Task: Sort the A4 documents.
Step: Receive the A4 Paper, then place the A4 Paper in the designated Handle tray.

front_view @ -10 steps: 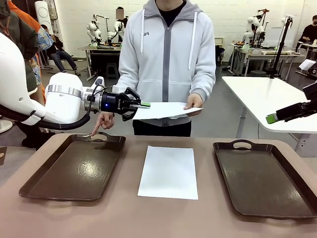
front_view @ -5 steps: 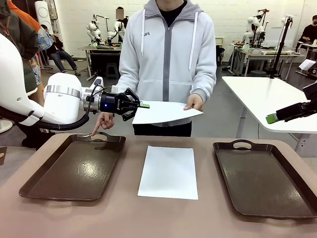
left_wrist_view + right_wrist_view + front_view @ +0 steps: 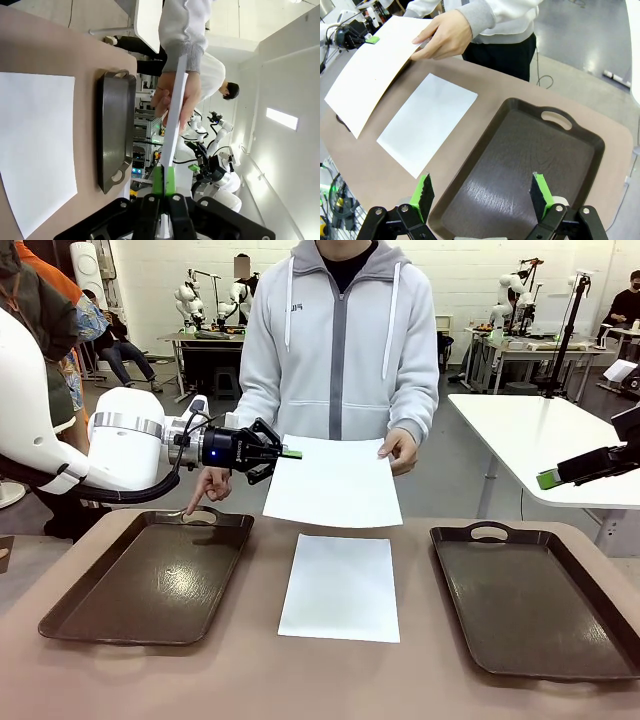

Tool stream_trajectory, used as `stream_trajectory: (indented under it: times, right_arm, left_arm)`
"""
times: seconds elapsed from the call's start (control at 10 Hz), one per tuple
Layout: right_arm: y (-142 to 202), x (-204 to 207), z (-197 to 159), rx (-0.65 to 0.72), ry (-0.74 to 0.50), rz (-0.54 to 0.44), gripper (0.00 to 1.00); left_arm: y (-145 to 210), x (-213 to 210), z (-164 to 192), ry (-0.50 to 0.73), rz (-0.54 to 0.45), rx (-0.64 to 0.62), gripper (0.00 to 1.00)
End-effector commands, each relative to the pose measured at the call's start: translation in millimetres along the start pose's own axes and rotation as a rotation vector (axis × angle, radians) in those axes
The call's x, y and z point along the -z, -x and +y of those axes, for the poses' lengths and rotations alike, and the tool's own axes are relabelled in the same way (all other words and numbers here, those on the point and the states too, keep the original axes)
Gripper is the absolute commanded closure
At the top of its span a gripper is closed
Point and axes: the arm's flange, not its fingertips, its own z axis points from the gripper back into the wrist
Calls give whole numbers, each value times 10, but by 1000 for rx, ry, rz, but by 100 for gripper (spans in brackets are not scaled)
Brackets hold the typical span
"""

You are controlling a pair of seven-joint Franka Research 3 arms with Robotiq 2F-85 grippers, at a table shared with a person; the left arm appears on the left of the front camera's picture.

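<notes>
The sheet (image 3: pixel 333 483) that was nearly flat a second ago now hangs tilted, face toward me, lower edge dropped. There are two trays. One tray (image 3: pixel 150 585) sits below my left pincer (image 3: pixel 290 452), a person's hand (image 3: pixel 207 485) pointing at its handle. The other tray (image 3: pixel 530 605) sits under my right pincer (image 3: pixel 482 195). There are two sheets. The second sheet (image 3: pixel 340 586) lies flat on the bench (image 3: pixel 400 680) between the trays. My left pincer is clenched on the hanging sheet's corner, and the person's other hand (image 3: pixel 400 450) holds the opposite corner. My right pincer gapes wide, grasping nothing.
</notes>
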Motion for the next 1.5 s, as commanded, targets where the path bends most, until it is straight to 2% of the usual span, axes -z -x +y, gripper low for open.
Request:
stream_trajectory:
  times: [0.0, 0.1, 1.4]
  right_arm:
    - [9, 10, -12, 0, -16, -5, 0]
    - [9, 10, -12, 0, -16, -5, 0]
    - [9, 10, -12, 0, -16, -5, 0]
  left_arm:
    - [73, -31, 18, 17, 15, 36, 100]
    - [0, 0, 0, 0, 0, 0, 100]
    - [0, 0, 0, 0, 0, 0, 100]
